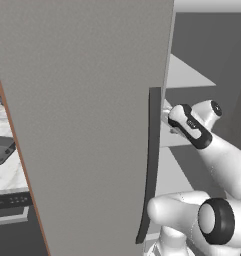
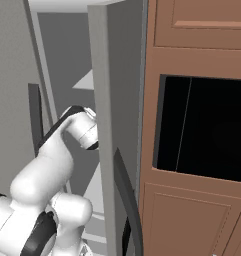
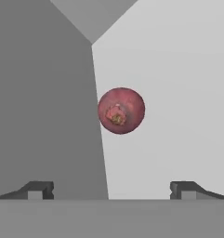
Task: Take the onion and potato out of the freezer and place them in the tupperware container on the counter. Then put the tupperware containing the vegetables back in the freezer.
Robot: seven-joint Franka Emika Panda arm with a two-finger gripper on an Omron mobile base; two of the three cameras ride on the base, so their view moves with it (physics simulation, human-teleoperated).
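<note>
Fingertips (image 3: 39, 189) sit spread wide at the bottom of your hand view, nothing between them, so the gripper (image 3: 111, 190) is empty and lined up on the onion (image 3: 121, 110). That onion rests on a pale freezer shelf (image 3: 178, 116), close to the shelf's edge where it meets the darker side wall. Your arm reaches past the open freezer door (image 1: 87, 125) with the wrist deep inside the freezer (image 2: 99, 100). Progress-wise you're partway through, I'd say: onion not grabbed yet, the potato already in the tupperware container (image 1: 2, 149), which waits on the counter (image 1: 7, 175) off to the left.
</note>
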